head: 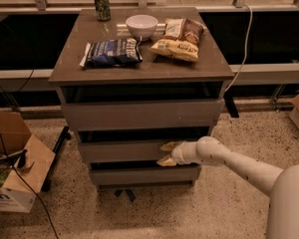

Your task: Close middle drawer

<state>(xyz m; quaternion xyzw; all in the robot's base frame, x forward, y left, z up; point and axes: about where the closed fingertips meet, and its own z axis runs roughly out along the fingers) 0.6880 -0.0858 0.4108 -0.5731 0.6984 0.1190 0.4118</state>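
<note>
A speckled terrazzo floor [199, 208] can be seen all around the cabinet [139, 78], and behind it there's a long low ledge [269, 73] with dark glass above.

The cabinet's brown surface [154, 66] is loaded with snacks: a blue chip bag [112, 52] is laid flat at front left, a yellow-brown chip bag [179, 39] at back right, a white bowl [141, 25] between them toward the back, and a green can [102, 5] is stood upright at the back-left edge. A white cable [244, 44] is hung down past the cabinet's right side.

Left of the cabinet an open cardboard box [15, 183] is sat on the floor; some dark stuff is in it, but what exactly can't be told.

The top drawer [139, 114] is pulled out a bit. The middle drawer [119, 151] is found below it, also slightly out, with a dark gap shown above its front. The bottom drawer [144, 175] is below that.

The gripper [167, 154] is reached in from the cabinet's right on a white arm [229, 161] and is pressed against the middle drawer's front, right of centre. The fingers [168, 146] are spread apart, nothing gripped.
</note>
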